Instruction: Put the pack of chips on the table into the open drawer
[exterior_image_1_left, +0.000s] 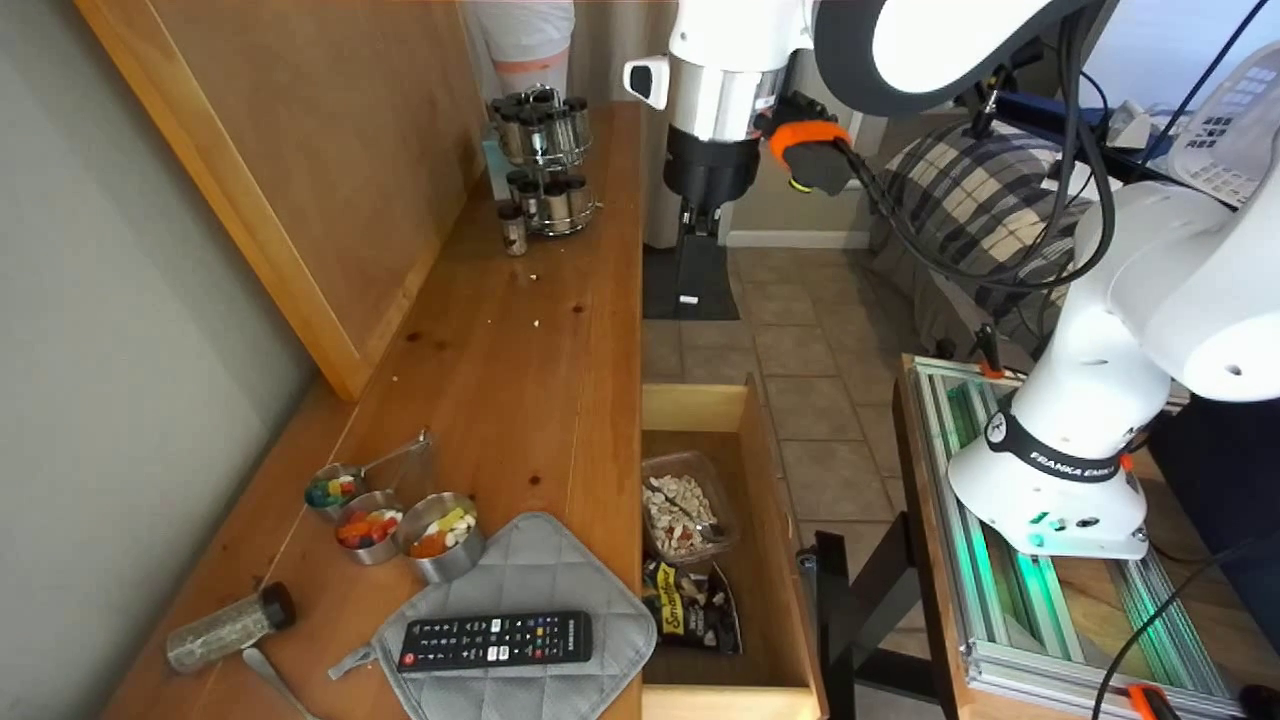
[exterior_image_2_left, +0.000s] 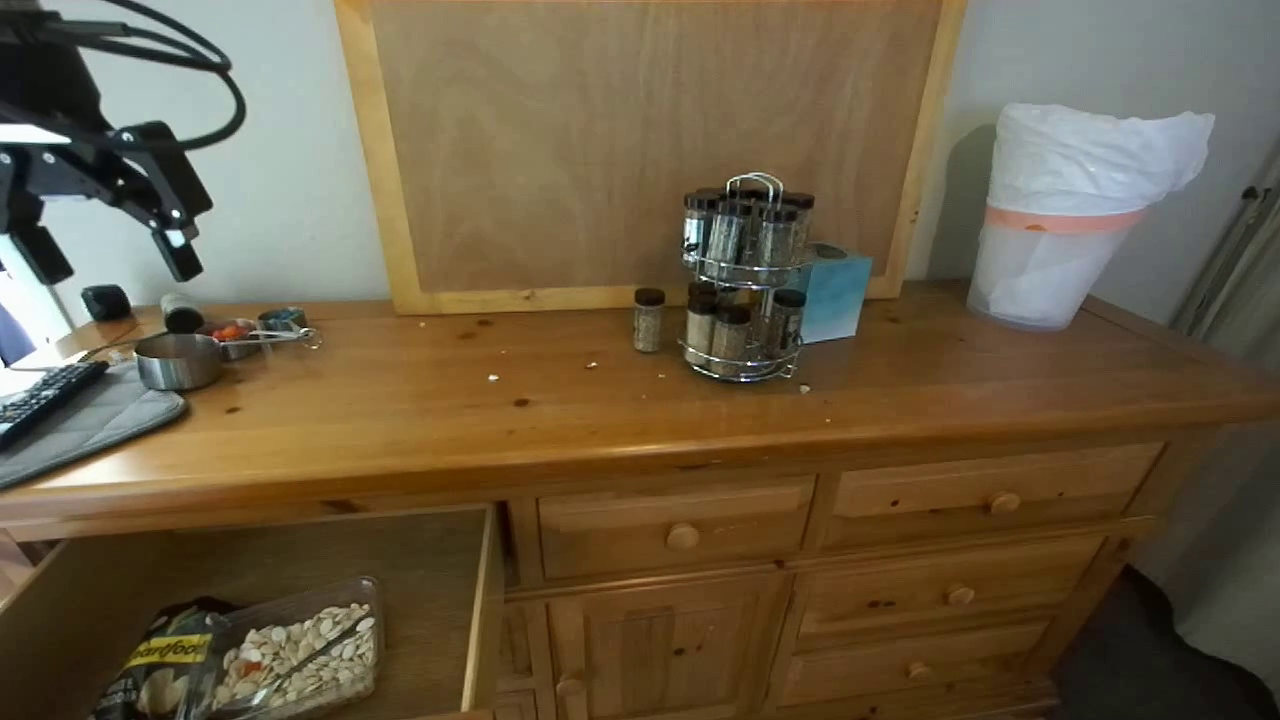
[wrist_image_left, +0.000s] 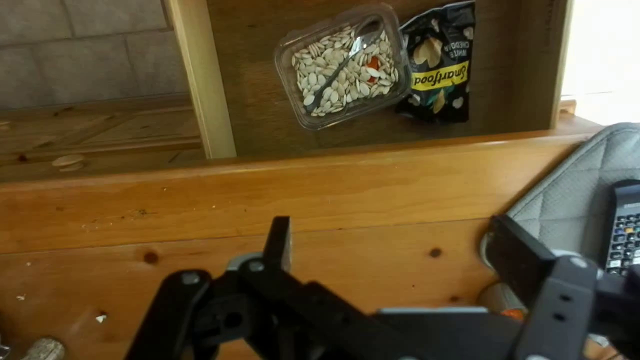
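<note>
Black fingers spread far apart, the claw (wrist_image_left: 390, 222) holds nothing; bare wood of the bench (wrist_image_left: 370, 260) shows between its tips. It hangs well above the bench, fingers aimed downward in an exterior view.

Ahead of the fingertips in the wrist view, past the bench's edge and lower than the claw, the drawer (wrist_image_left: 202, 75) stands pulled out. Inside lies the pack of chips (wrist_image_left: 440, 65), dark with a yellow band, well apart from the claw and ahead of the gap between its fingers. Just beside the pack sits a clear plastic container (wrist_image_left: 292, 82) of pale seeds (wrist_image_left: 345, 90), a spoon (wrist_image_left: 346, 61) lying across them.

To the right of the claw in the wrist view, partly hidden by one finger, a grey quilted mat (exterior_image_1_left: 550, 570) carries the remote control (exterior_image_1_left: 495, 640). Near it, metal measuring cups (exterior_image_1_left: 455, 565) hold coloured pieces (exterior_image_1_left: 370, 527).

Well apart from the claw, to its right in an exterior view, a wire spice rack (exterior_image_2_left: 745, 272) stands upright on the bench with a lone jar (exterior_image_2_left: 648, 320) beside it, a blue box (exterior_image_2_left: 840, 290) just behind, and a bag-lined bin (exterior_image_2_left: 1050, 265) farther off.
</note>
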